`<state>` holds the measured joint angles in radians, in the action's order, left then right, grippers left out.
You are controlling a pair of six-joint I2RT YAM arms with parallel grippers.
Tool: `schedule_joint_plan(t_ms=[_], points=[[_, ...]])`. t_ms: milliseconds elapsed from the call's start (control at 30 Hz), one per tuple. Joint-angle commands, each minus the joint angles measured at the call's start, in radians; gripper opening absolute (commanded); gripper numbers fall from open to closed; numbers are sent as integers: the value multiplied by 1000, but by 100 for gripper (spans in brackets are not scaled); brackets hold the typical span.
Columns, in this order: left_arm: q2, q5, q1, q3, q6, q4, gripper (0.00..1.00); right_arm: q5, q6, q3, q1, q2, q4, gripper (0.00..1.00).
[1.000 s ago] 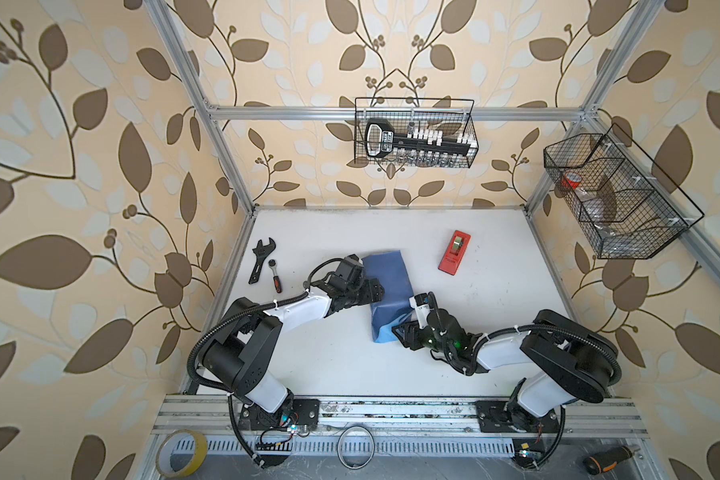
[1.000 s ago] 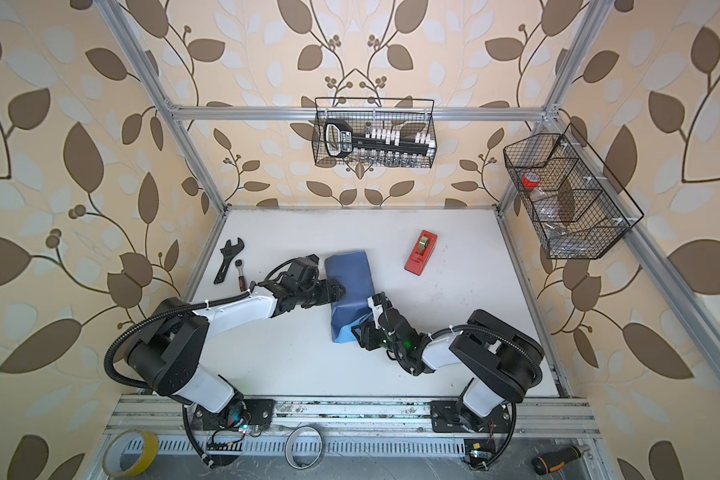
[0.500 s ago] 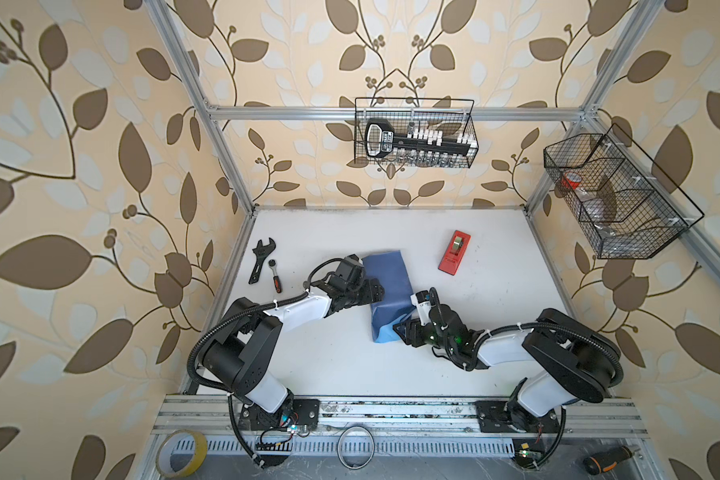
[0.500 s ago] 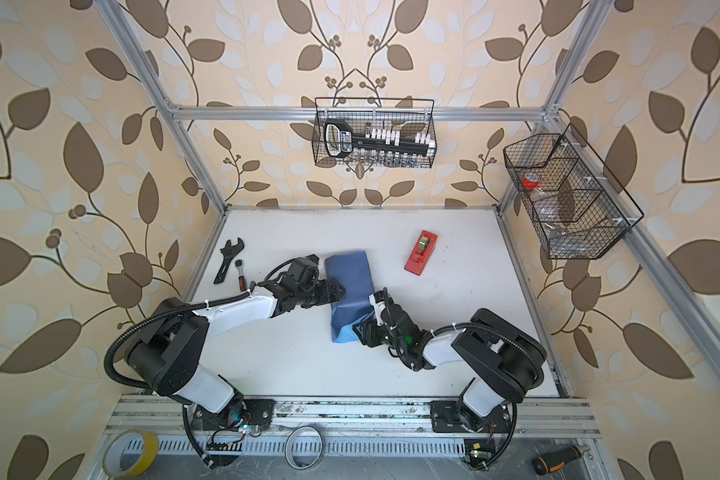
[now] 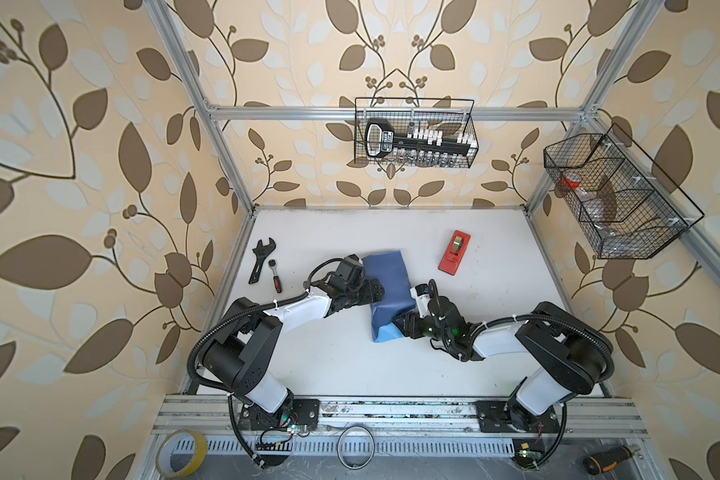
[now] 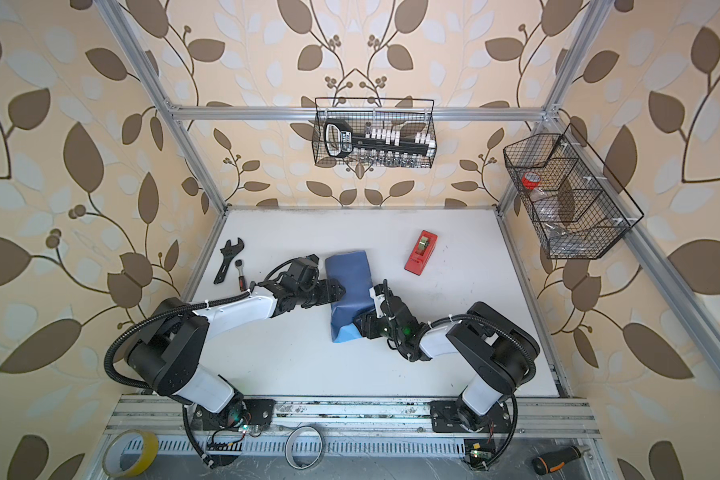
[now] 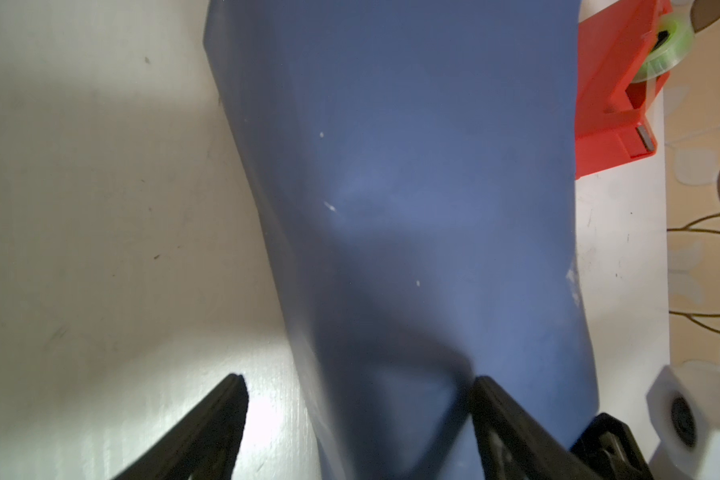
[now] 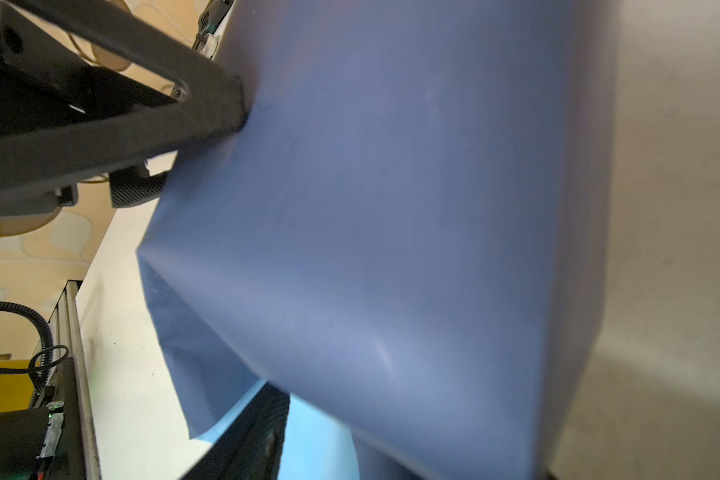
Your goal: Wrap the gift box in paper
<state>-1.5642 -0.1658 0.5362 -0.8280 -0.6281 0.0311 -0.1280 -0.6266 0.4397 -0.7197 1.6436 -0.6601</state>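
The paper [image 5: 387, 282] [image 6: 350, 282] lies folded into a slate-blue bundle mid-table and covers the gift box, which is hidden. My left gripper [image 5: 376, 291] [image 6: 340, 291] is open at the bundle's left side. In the left wrist view, my left gripper [image 7: 360, 395] has one finger over the table and one over the paper [image 7: 412, 166]. My right gripper [image 5: 400, 325] [image 6: 360, 323] is at the bundle's near right end. One of its fingers [image 8: 250, 436] sits inside the open end against the light-blue inner face. The other finger is outside the paper.
A red tape dispenser [image 5: 454, 252] [image 6: 421, 252] [image 7: 616, 91] lies behind and right of the bundle. A black wrench [image 5: 260, 259] and a small ratchet driver [image 5: 274, 279] lie at the left edge. Wire baskets [image 5: 414, 133] [image 5: 616, 195] hang on the back and right walls.
My right wrist has crept slightly toward the back along the bundle's end. The left arm and the paper look unchanged.
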Motion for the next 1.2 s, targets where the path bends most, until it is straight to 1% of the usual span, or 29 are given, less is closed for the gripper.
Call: schedule_joint_plan(t_ms=[0,400,467,667,833,933,1167], points=[[-24,22,2,35,11,95,85,-6,8,5,12,30,34,63],[-23,22,2,33,13,97,85,17,35,-11,13,-128,120,65],[-23,23,2,33,13,96,85,22,42,-3,15,-124,127,65],[-22,20,2,33,13,96,85,13,49,22,28,-43,103,65],[-23,20,2,32,15,98,85,-13,28,13,29,4,60,64],[-22,19,2,32,14,98,85,-25,15,-13,13,7,38,64],[-24,19,2,33,13,96,85,-19,5,-47,-37,-28,56,63]])
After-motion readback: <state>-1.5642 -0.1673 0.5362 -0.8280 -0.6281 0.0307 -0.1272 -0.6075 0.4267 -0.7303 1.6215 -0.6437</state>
